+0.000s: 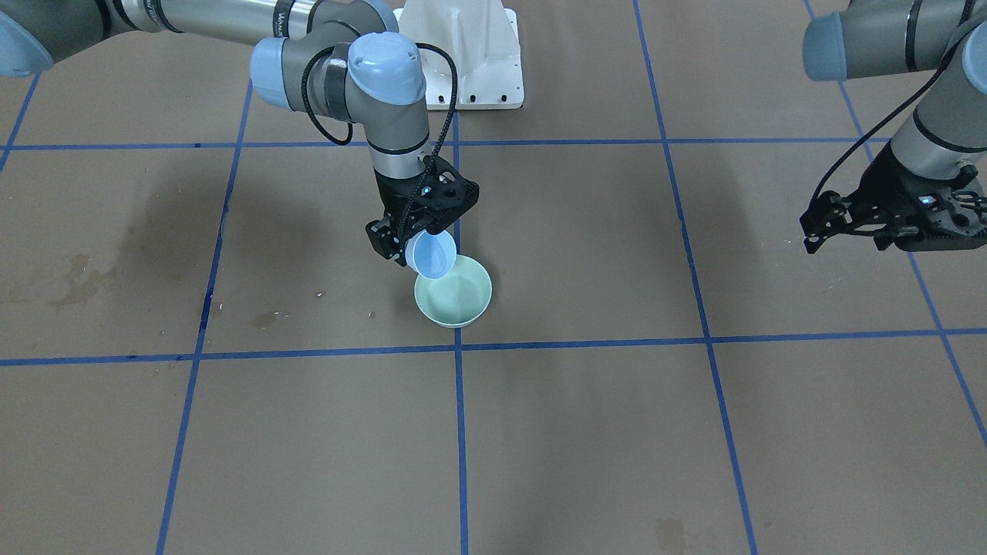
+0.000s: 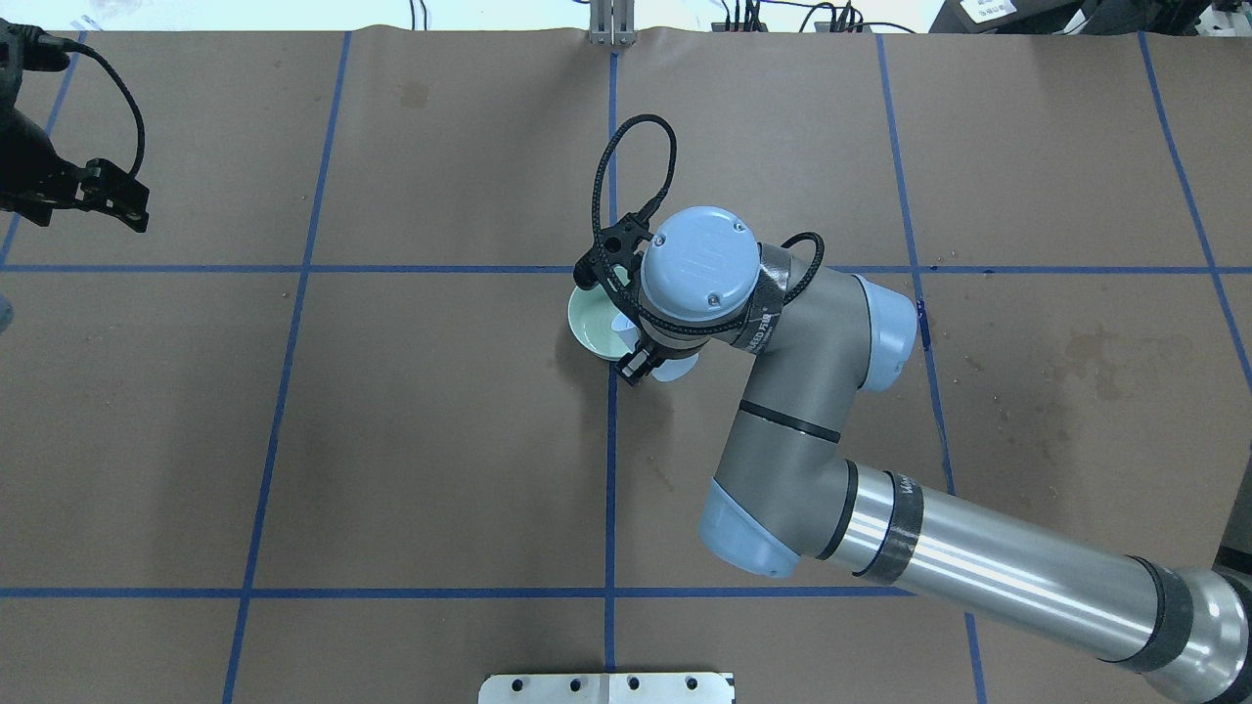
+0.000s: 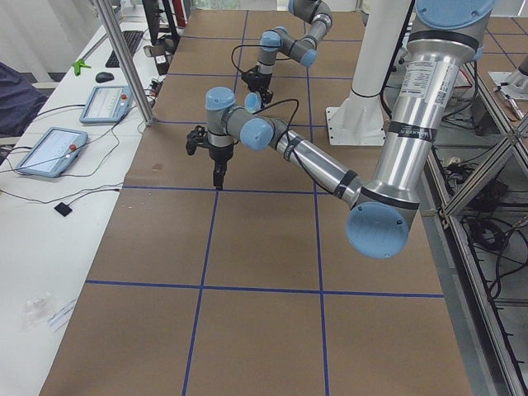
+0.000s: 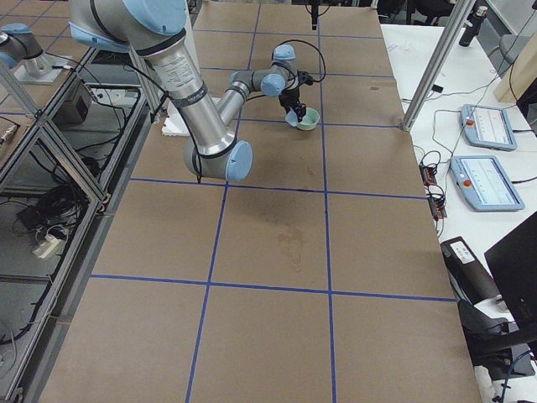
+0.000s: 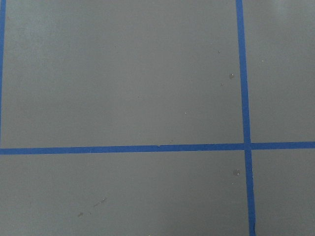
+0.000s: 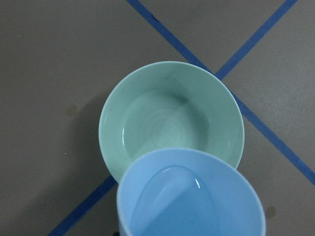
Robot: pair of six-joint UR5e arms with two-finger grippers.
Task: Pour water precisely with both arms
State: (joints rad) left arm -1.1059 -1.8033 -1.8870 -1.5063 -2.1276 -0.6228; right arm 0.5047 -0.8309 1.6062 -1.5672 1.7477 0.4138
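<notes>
Water (image 6: 172, 201) is pooled in the tilted blue cup (image 6: 236, 196), whose lip overlaps the green bowl (image 6: 216, 108); faint ripples show in the bowl too. Right gripper (image 1: 409, 235) is clamped on the cup, mid-table, well off every edge. Left gripper (image 1: 844, 235) is spread and empty, over the left half toward the far edge. Table (image 1: 586, 432): brown paper, blue tape grid (image 1: 460, 432), dried stains (image 1: 69, 281). Side bench carries two teach pendants (image 4: 482, 180). Arm-band lettering is unreadable.

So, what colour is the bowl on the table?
The round bowl is pale mint green; clearest in right wrist view.
</notes>
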